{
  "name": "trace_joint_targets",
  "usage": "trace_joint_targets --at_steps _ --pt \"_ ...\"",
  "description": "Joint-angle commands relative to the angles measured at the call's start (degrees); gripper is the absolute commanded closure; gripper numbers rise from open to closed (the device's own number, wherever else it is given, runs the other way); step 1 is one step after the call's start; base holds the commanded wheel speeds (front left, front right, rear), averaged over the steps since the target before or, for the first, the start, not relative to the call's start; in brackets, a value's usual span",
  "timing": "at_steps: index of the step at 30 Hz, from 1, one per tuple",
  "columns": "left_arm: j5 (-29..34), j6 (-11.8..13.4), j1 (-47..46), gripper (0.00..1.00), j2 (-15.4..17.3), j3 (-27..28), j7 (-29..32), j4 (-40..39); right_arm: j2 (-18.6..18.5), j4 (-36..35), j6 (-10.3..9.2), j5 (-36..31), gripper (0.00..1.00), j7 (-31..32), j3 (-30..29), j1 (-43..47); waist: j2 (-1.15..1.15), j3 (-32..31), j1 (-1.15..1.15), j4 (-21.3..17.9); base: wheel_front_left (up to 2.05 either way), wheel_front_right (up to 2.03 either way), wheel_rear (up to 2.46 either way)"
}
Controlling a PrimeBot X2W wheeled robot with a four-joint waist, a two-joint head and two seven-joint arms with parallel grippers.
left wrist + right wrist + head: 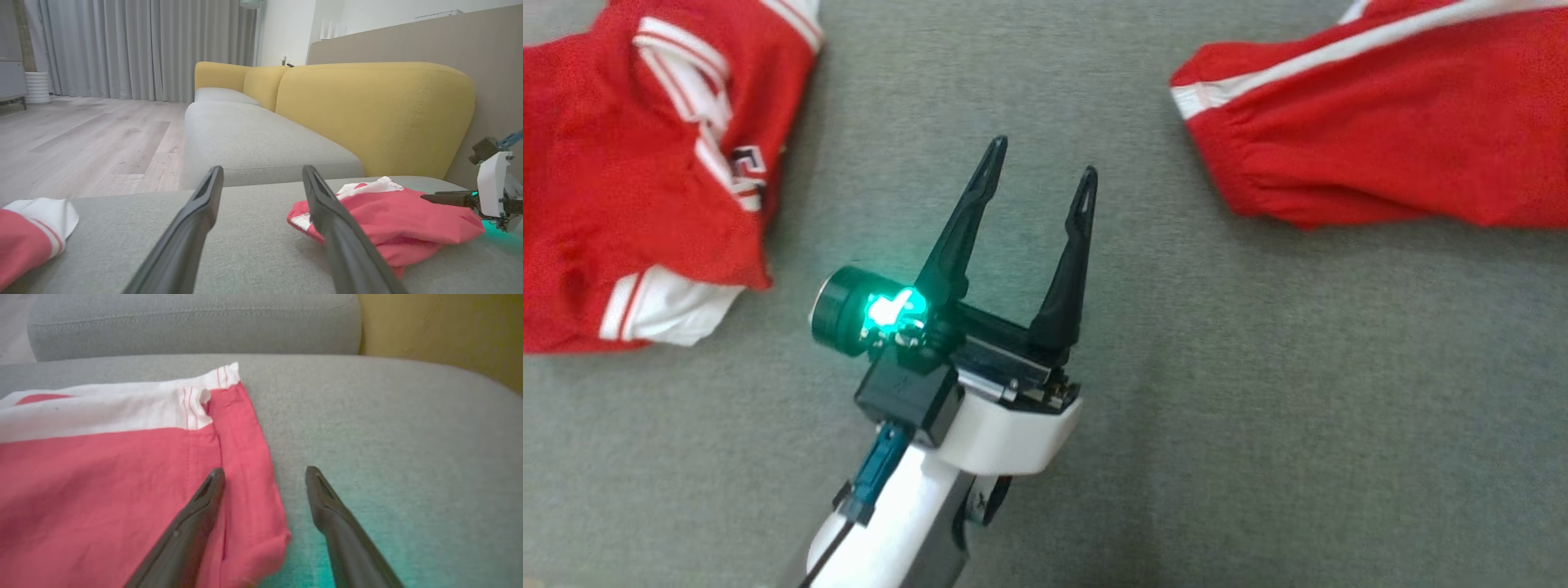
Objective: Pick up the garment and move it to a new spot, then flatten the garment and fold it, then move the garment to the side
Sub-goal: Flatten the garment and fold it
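garment (629,188) partly cut off, print kinda unreadable, bunched near the floor-side edge of the grey seat (253,237), red with white striped sleeves, left gripper (1042,158) and right gripper (264,471) spread wide

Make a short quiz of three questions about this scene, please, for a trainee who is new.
1. True or false: the left gripper stands open between the jersey and the plain red garment.
2. One finger of the right gripper is over which thing? A) the jersey B) the plain red garment C) a towel
3. Fill in: the sofa backrest is ____ in colour.
Key: 1 true; 2 B; 3 yellow.
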Motion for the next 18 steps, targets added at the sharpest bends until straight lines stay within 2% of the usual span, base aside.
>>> trace_joint_targets --at_steps 1,2,3,4,5,12,18 --pt "0.58 0.23 0.63 0.0 0.34 1.97 -0.25 -2.68 -1.74 -0.67 -0.05 1.8 0.0 1.49 0.62 2.88 0.0 -0.43 0.01 1.12 0.0 0.0 0.0" --pt "0.64 0.17 1.04 0.0 0.34 2.04 -0.25 -3.11 -1.88 -0.45 -0.05 3.17 0.02 2.9 0.93 3.33 0.0 -0.58 0.01 1.48 0.0 0.0 0.0" --pt "0.76 0.13 1.39 0.0 0.34 2.19 -0.25 -3.42 -2.02 -0.48 -0.05 4.51 0.3 4.12 1.29 3.7 0.0 -0.73 0.01 1.7 0.0 0.0 0.0" --pt "0.98 0.18 1.65 0.0 0.34 2.48 -0.26 -3.78 -2.21 -0.66 -0.05 5.68 0.74 4.95 1.61 3.96 0.0 -0.87 0.01 1.8 0.0 0.0 0.0" --pt "1.11 0.16 1.87 0.0 0.34 2.79 -0.26 -4.05 -2.46 -0.96 -0.05 6.58 1.0 5.25 1.93 4.13 0.0 -1.02 0.01 1.81 0.0 0.0 0.0" --pt "1.9 -0.29 3.76 0.0 0.34 5.72 -0.26 -4.3 -3.42 0.58 -0.05 7.78 1.0 2.47 2.43 5.01 0.0 -3.73 0.01 -0.5 0.0 0.0 0.0" --pt "2.56 -1.21 5.47 0.0 0.34 7.77 -0.26 -4.18 -5.69 2.16 -0.05 6.33 1.0 -0.56 1.09 6.52 0.0 -6.03 0.01 -3.4 0.0 0.0 0.0"
